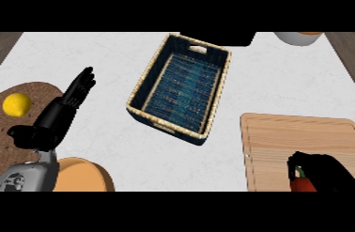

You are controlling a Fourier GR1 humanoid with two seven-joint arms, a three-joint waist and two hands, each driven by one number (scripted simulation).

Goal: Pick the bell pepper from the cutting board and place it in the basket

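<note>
Seen steeply from above: a white speckled stone counter (104, 52). Near its middle, set at a slant, a rectangular woven basket (215, 88) with a tan rim, dark sides and a blue slatted floor, holding nothing. Toward the counter's lower right corner, a pale wooden cutting board (291, 132). At the board's near edge, the black right hand (320, 172), fingers curled down and clamped on a red bell pepper with a green stem (301, 183); only a sliver of red and green visible beneath the hand, low at the board's near edge, whether lifted or resting impossible to tell.

Along the counter's left edge, a round brown woven mat (34, 92) carrying a yellow lemon (17, 104). Over the mat's right side, the black left hand (66, 104) on its grey forearm, fingers straight, together and pointing up, at rest. At the lower left edge, part of an orange round plate (83, 177). At the top right corner, a white vessel (298, 37), cut off by the frame.

Progress, as a judgement: grasp made, nothing more. Left to do: raise the pepper off the board, carry it left across the bare gap to the basket, lower it inside and let go.
</note>
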